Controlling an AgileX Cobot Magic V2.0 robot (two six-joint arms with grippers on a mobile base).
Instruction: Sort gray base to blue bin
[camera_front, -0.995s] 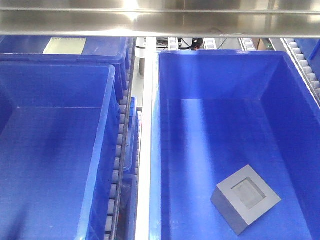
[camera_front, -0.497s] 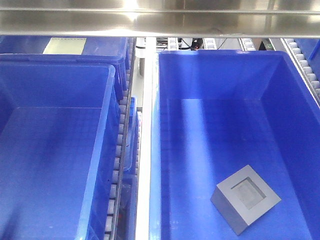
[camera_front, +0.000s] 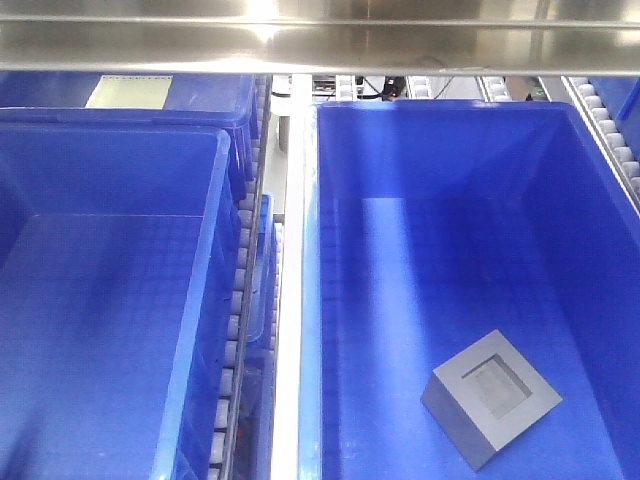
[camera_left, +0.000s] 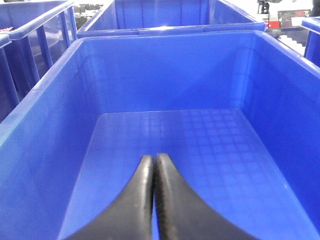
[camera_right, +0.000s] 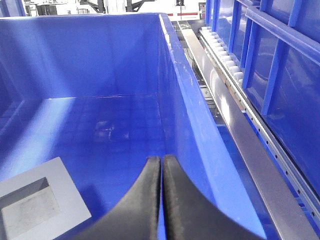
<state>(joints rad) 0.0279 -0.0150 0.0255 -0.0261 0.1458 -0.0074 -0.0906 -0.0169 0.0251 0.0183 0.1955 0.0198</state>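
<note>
Inside the blue bin (camera_front: 440, 150), the gray base (camera_front: 490, 397) sits recess-up, corners diagonal.

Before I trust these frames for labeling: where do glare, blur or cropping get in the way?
Front view: glare on the steel rail; gray base sharp in the blue bin. Left wrist view: the shut left claw looms dark and soft. Right wrist view: the right claw likewise; the base is cropped at the corner.

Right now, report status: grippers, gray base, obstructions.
Left gripper shut, empty. Right gripper shut, empty. Gray base on right blue bin floor, recess up. Nothing obstructing.
</note>
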